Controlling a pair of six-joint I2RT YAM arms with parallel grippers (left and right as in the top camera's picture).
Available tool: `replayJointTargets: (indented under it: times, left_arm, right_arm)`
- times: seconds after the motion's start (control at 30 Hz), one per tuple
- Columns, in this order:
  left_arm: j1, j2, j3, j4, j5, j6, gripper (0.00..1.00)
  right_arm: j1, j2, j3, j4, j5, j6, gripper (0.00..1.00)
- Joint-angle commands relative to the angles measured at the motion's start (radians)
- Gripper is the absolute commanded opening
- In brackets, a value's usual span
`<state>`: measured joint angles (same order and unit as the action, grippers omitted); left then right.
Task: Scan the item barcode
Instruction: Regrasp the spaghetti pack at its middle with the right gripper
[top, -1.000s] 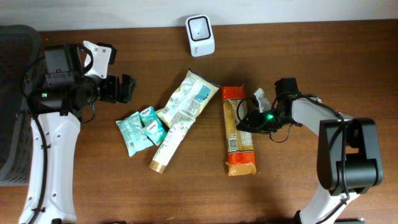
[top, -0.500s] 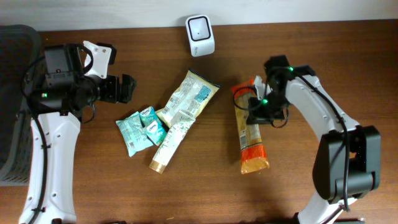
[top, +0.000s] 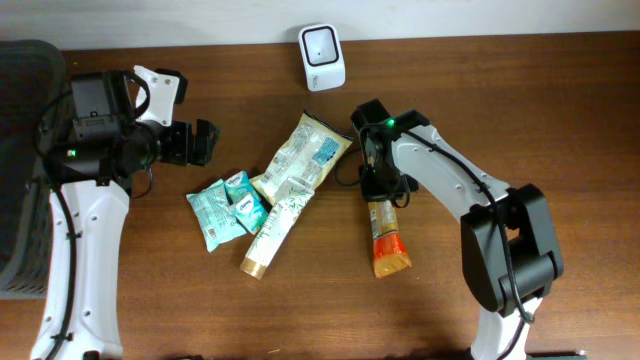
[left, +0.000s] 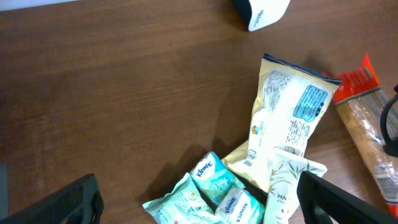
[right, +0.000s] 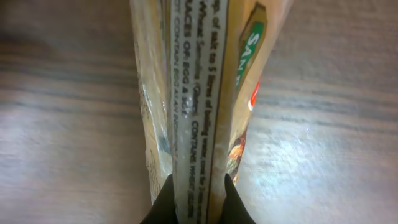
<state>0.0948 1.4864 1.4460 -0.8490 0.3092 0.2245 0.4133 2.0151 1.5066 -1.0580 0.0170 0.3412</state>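
The item is a long orange and clear pasta packet (top: 386, 238). My right gripper (top: 378, 188) is shut on its middle, just right of the table's middle. In the right wrist view the packet (right: 199, 93) runs away from my right gripper (right: 198, 202), whose dark fingertips (right: 166, 198) pinch its printed back seam. No barcode can be made out. The white scanner (top: 322, 44) stands at the table's back edge, above and left of the packet. My left gripper (top: 200, 142) hovers open at the left. In its wrist view, the left gripper (left: 199, 208) holds nothing.
A pale yellow snack bag (top: 305, 160), a cream tube (top: 272, 232) and teal tissue packs (top: 225, 205) lie in a cluster left of the packet. The left wrist view shows the same bag (left: 286, 118), tissue packs (left: 211, 186) and scanner (left: 261, 9).
The right gripper has shut on the packet's middle but has barely moved it. The left arm has not moved.
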Motion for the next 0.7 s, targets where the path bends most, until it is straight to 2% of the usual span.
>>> replayJointTargets:
  times: [0.0, 0.23, 0.37, 0.5, 0.57, 0.67]
  left_arm:
    - [0.002, -0.017, 0.014, 0.0, 0.001, 0.016, 0.99]
    - [0.002, -0.017, 0.014, -0.001, 0.0, 0.016, 0.99]
    - [0.002, -0.017, 0.014, -0.001, 0.0, 0.016, 0.99]
    - [0.002, -0.017, 0.014, 0.0, 0.001, 0.016, 0.99]
    - [0.002, -0.017, 0.014, 0.0, 0.001, 0.016, 0.99]
    - [0.002, -0.017, 0.014, -0.001, 0.001, 0.016, 0.99]
  right_arm:
    - [0.005, 0.069, -0.012, 0.052, -0.097, 0.004, 0.05]
    - [0.005, 0.07, -0.012, 0.058, -0.115, 0.004, 0.07]
    - [0.004, 0.07, -0.018, 0.091, -0.119, 0.004, 0.27]
    - [0.004, 0.084, -0.051, 0.157, -0.183, -0.023, 0.33]
    - [0.002, 0.105, -0.063, 0.18, -0.196, -0.023, 0.33]
    - [-0.016, 0.117, -0.064, 0.187, -0.272, -0.056, 0.17]
